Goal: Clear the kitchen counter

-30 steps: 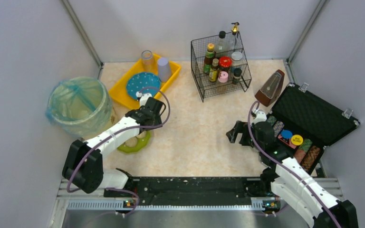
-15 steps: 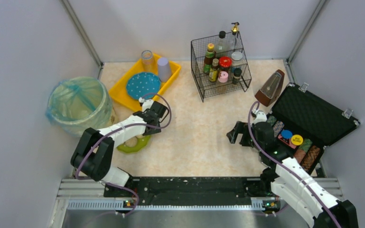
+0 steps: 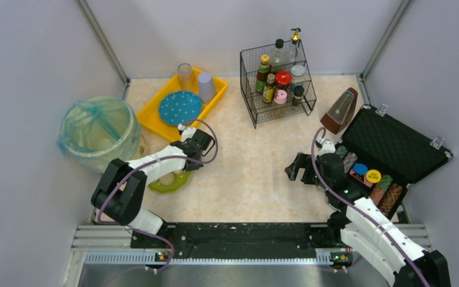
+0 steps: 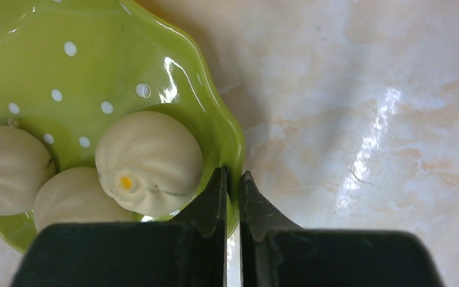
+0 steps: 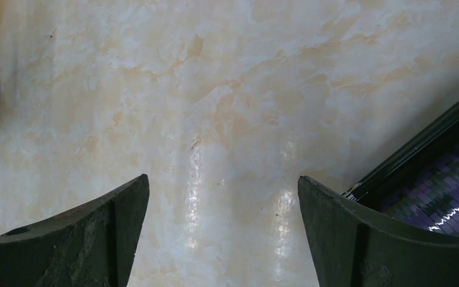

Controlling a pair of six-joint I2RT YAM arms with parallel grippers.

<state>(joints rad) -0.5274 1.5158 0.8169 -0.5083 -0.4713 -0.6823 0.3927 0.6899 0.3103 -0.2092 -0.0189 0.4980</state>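
A green dotted plate with three white buns lies on the beige kitchen counter, left of centre. My left gripper is shut on the plate's right rim, one finger inside the rim and one outside. From above, the plate shows partly under the left arm, whose gripper is at its upper right edge. My right gripper hangs open over bare counter near the black case, nothing between its fingers; in the top view it points left.
A yellow tray at the back left holds a blue dotted plate, a glass and a lilac cup. A bin with a blue bag stands left. A wire rack of bottles, a metronome and an open black case of chips stand right.
The left gripper has closed on the green plate's rim, and the left arm has drawn slightly down and right. The right arm has not moved.
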